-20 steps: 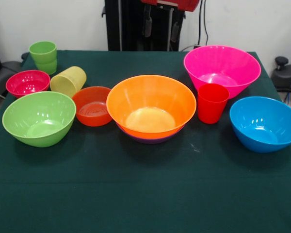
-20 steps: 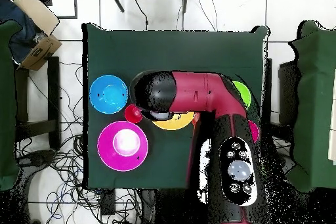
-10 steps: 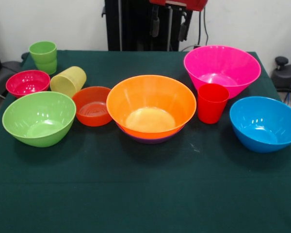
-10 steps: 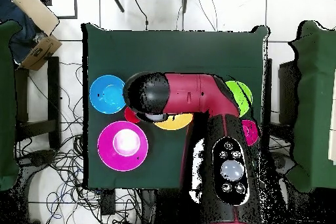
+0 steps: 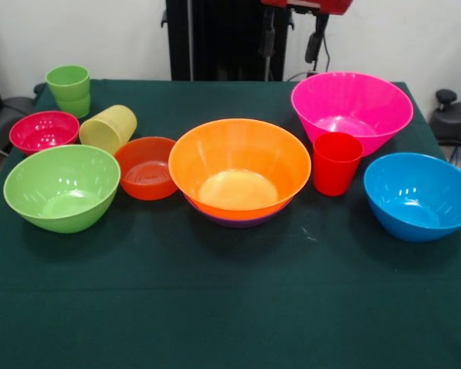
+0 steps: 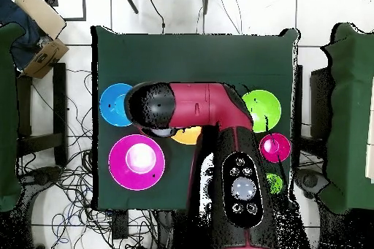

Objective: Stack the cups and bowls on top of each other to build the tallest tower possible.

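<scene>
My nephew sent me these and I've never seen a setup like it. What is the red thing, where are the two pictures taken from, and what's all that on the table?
The red and black thing is a robot arm. One picture looks across the green-clothed table toward the robot; the other looks straight down from above, where the arm hides part of the table.

Only the tips of its hand show at the top edge of the front picture, held apart and holding nothing.

On the table stand glossy plastic dishes: a large orange bowl nested in a purple bowl whose edge just peeks out, a large pink bowl, a blue bowl, a lime-green bowl, a small red-orange bowl and a small magenta bowl. There are also a red cup, an upright green cup and a pale yellow cup lying tilted.
</scene>
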Robot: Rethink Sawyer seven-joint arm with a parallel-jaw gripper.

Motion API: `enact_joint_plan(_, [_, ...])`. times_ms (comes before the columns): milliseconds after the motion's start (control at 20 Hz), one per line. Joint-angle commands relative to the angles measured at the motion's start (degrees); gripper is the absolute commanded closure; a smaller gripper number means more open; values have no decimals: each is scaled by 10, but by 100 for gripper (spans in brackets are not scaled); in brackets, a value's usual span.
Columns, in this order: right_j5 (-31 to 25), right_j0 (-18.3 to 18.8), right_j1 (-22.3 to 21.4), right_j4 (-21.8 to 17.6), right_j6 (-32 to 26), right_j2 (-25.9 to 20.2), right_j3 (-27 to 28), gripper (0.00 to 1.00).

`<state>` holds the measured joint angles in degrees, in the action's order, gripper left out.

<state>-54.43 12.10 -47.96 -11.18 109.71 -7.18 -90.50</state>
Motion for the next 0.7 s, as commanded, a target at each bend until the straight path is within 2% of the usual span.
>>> enact_joint_plan(50, [29,-19,12,3,45,-21,-47,0])
enact_joint_plan(450, [52,-14,26,1,40,-19,-57,0])
enact_joint_plan(700, [100,-9,44,-6,51,-16,-70,0])
